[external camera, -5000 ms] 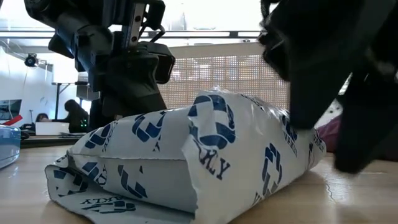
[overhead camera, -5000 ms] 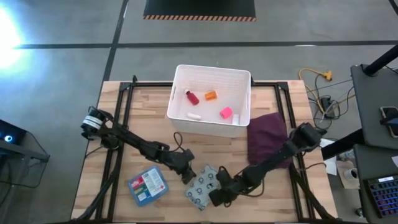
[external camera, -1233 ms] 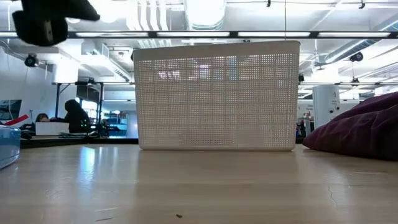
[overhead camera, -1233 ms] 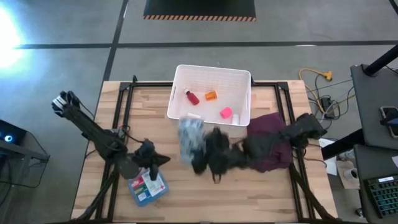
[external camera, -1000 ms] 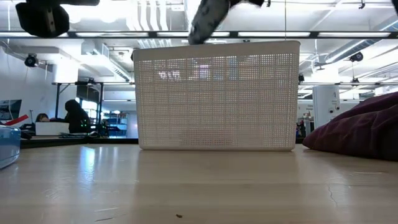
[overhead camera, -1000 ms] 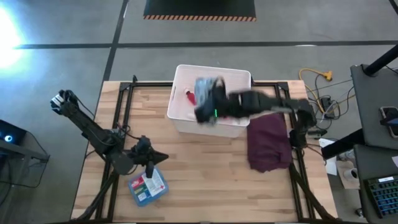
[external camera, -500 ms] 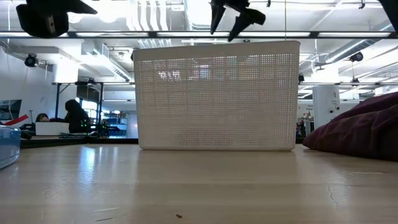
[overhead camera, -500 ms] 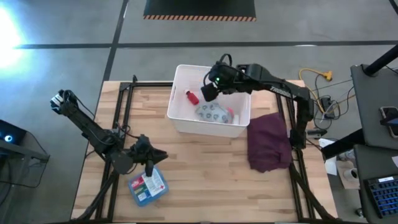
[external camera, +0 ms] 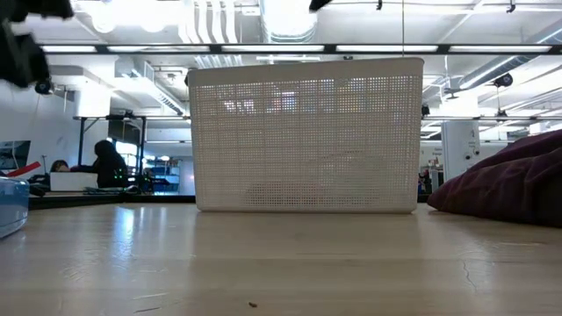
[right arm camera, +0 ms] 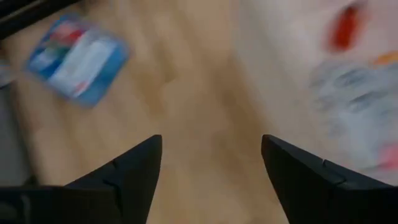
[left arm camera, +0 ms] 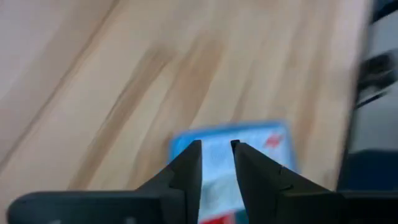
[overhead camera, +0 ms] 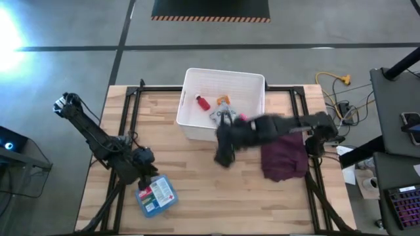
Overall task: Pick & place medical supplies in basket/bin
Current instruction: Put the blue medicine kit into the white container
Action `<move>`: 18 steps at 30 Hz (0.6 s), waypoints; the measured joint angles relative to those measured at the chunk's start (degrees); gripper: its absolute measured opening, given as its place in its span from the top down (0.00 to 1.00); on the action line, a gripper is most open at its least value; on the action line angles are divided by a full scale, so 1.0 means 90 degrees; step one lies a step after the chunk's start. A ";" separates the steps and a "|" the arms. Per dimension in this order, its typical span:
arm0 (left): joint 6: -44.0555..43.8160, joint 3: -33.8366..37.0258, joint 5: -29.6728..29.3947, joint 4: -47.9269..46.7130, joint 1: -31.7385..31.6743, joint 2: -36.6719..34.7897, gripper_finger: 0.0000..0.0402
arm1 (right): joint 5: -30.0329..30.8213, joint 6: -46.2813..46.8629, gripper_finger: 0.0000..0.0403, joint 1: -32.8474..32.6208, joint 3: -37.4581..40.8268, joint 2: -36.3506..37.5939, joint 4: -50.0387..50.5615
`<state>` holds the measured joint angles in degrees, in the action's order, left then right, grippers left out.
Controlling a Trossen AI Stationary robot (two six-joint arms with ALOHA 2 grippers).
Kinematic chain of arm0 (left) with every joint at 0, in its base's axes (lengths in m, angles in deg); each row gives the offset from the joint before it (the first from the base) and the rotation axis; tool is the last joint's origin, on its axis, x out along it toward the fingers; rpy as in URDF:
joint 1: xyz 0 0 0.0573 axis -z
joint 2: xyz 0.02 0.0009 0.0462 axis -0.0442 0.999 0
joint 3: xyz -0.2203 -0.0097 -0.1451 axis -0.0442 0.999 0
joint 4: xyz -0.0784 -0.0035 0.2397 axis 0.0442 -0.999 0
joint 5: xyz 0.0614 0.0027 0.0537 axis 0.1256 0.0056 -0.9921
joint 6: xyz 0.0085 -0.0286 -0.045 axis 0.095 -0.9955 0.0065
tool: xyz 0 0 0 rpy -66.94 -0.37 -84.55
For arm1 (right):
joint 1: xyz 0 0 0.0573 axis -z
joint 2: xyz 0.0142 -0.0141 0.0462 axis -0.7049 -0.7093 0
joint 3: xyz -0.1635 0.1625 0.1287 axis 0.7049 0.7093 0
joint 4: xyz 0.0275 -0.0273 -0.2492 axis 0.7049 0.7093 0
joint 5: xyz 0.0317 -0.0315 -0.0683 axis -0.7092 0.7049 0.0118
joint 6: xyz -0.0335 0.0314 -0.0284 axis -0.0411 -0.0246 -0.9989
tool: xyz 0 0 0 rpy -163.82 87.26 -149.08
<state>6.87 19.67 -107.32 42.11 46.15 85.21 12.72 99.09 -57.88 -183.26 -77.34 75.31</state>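
Left gripper (left arm camera: 216, 163) hanging over the blue first-aid box (overhead camera: 155, 195), last supply not in the white basket (overhead camera: 223, 106).

The fingers are only a narrow slit apart with nothing between them, so I'd say open up wider, centre over the box's short sides and come straight down, since it lies flat on the wooden table (overhead camera: 197, 190). Right gripper (right arm camera: 211, 163) is wide open and empty, out over the table in front of the basket. The patterned packet (overhead camera: 219, 117), red bottle (overhead camera: 203, 101) and orange bottle (overhead camera: 224, 100) sit inside. The right arm is smeared in the high view and covers part of the basket, so I can't make out any rolls. Maroon cloth (overhead camera: 283, 154) lies beside it.
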 joint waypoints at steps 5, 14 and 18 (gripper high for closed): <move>-0.0210 0.0027 0.1004 -0.0958 0.0041 0.0036 0.91 | -0.0193 0.1390 0.43 -0.0936 0.0841 -0.0007 -0.0926; -0.0779 0.0608 0.2008 -0.1167 0.0044 0.0210 1.00 | -0.0722 0.3493 0.61 -0.1409 0.2925 -0.0157 -0.5273; -0.1319 0.1008 0.2377 -0.1174 0.0185 0.0367 1.00 | -0.0963 0.4072 0.66 -0.1393 0.3471 -0.0583 -0.6876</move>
<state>-5.00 28.75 -85.93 31.54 47.82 88.51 4.06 135.74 -70.42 -152.02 -82.59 13.43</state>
